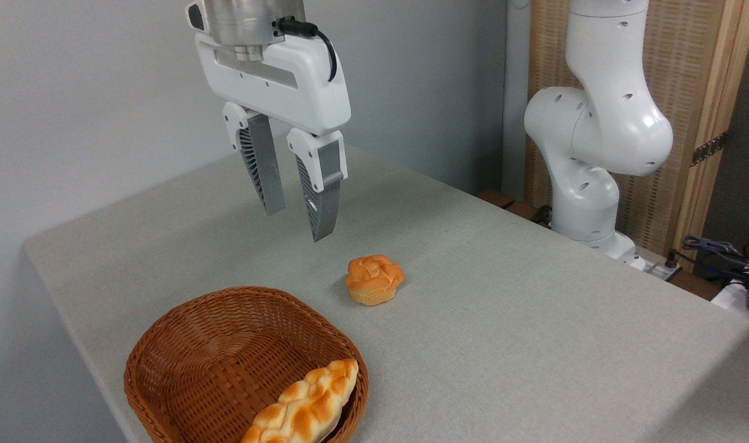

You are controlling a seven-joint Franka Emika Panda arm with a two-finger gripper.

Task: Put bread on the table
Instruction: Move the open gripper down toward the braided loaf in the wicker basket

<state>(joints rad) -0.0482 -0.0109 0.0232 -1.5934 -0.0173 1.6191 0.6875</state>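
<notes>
No readable writing or labels on anything in view. Bread (304,406) lies in the wicker basket (227,344) at lower left, leaning on its right rim. Pincer (299,215) hangs above the surface (534,307), fingers fully parted, holding and touching nothing. Small round bun (374,280) sits on the cloth just right of it, robot base (590,184) at far right

Robot lab or test bench, not a home. White arm base (586,203) bolted at 3 o'clock beside the cloth-covered table (503,307); loose cables and connectors (719,255) at the right edge; bare grey wall (91,92) from 9 to 12 o'clock; wood-framed woven panel (694,74) at 1 o'clock.
</notes>
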